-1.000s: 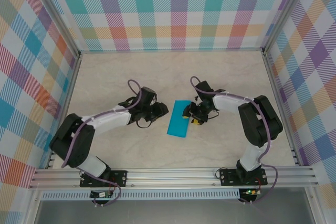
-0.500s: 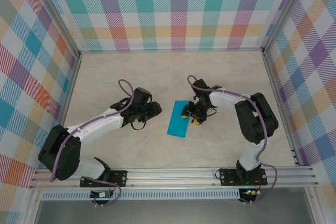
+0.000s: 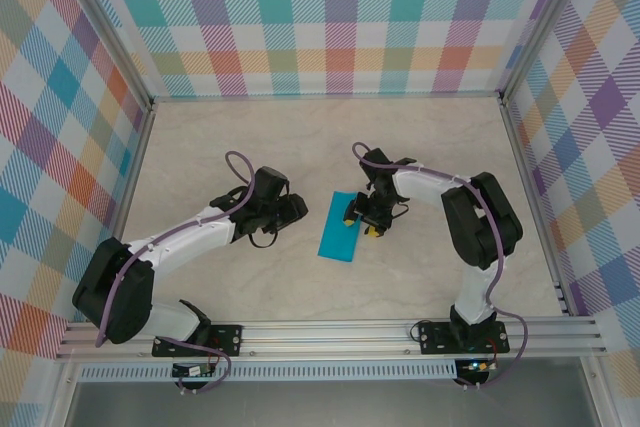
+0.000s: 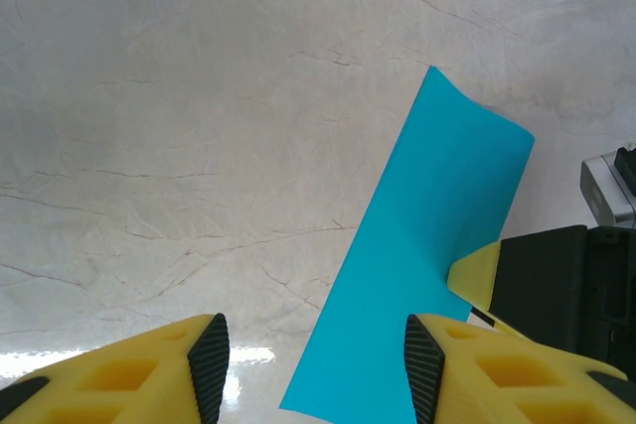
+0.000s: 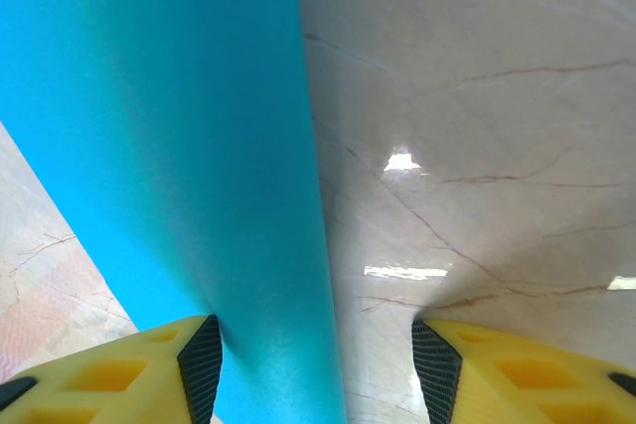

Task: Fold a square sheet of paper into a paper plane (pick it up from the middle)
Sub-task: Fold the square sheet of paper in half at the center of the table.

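Paper (image 3: 339, 227) on marble table (image 3: 240, 142)

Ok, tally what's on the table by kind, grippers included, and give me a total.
Paper: 1
Grippers: 2, the left gripper and the right gripper, both open
Total: 3

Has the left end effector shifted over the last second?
Yes. The left end effector has backed off leftward, widening its gap from the square sheet of paper, which has stayed put.
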{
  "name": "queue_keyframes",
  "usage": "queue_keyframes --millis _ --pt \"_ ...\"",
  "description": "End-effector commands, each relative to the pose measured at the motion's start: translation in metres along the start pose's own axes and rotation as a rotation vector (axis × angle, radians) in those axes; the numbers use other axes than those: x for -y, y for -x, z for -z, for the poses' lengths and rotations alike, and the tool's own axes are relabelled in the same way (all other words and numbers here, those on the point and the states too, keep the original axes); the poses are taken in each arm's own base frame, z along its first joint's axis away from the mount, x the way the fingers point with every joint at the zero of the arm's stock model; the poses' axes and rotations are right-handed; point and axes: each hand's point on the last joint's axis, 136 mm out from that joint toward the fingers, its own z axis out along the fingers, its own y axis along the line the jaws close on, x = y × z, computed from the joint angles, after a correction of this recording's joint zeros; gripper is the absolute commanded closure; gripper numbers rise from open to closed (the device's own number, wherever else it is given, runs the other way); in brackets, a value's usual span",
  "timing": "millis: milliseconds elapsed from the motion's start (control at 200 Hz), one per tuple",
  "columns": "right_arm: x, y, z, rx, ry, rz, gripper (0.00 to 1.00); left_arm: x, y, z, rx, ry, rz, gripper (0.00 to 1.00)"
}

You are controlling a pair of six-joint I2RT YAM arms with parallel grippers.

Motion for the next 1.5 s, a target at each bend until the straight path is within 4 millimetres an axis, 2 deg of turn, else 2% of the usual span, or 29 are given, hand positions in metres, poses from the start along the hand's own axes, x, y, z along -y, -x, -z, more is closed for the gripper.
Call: queue_keyframes --millis 0,155,325,445,575,765,1090,1495 --pt "0.034 0.000 -0.019 -0.004 -0.147 -0.026 0.43 -0.006 -0.004 -0.005 -0.024 0.014 -0.005 0.48" --pt "0.037 0.001 -0.023 -0.011 -0.156 -0.037 0.44 0.010 -0.005 -0.010 -0.046 -0.055 -0.026 0.47" --pt "0.040 0.000 -0.025 -0.015 -0.169 -0.034 0.45 0.027 -0.011 -0.018 -0.105 -0.117 -0.058 0.54" --pt "0.042 0.000 -0.025 -0.013 -0.179 -0.037 0.45 0.043 -0.018 -0.027 -0.154 -0.158 -0.082 0.69" --pt "0.043 0.000 -0.026 -0.013 -0.180 -0.038 0.45 0.052 -0.025 -0.042 -0.199 -0.147 -0.088 1.00" --pt "0.042 0.001 -0.027 -0.014 -0.176 -0.045 0.45 0.046 -0.024 -0.055 -0.199 -0.096 -0.059 1.00" --pt "0.045 0.000 -0.028 -0.022 -0.194 -0.031 0.45 0.054 -0.032 -0.069 -0.259 -0.134 -0.060 1.00" --pt "0.046 -0.001 -0.031 -0.035 -0.201 -0.032 0.42 0.050 -0.032 -0.066 -0.249 -0.115 -0.056 1.00"
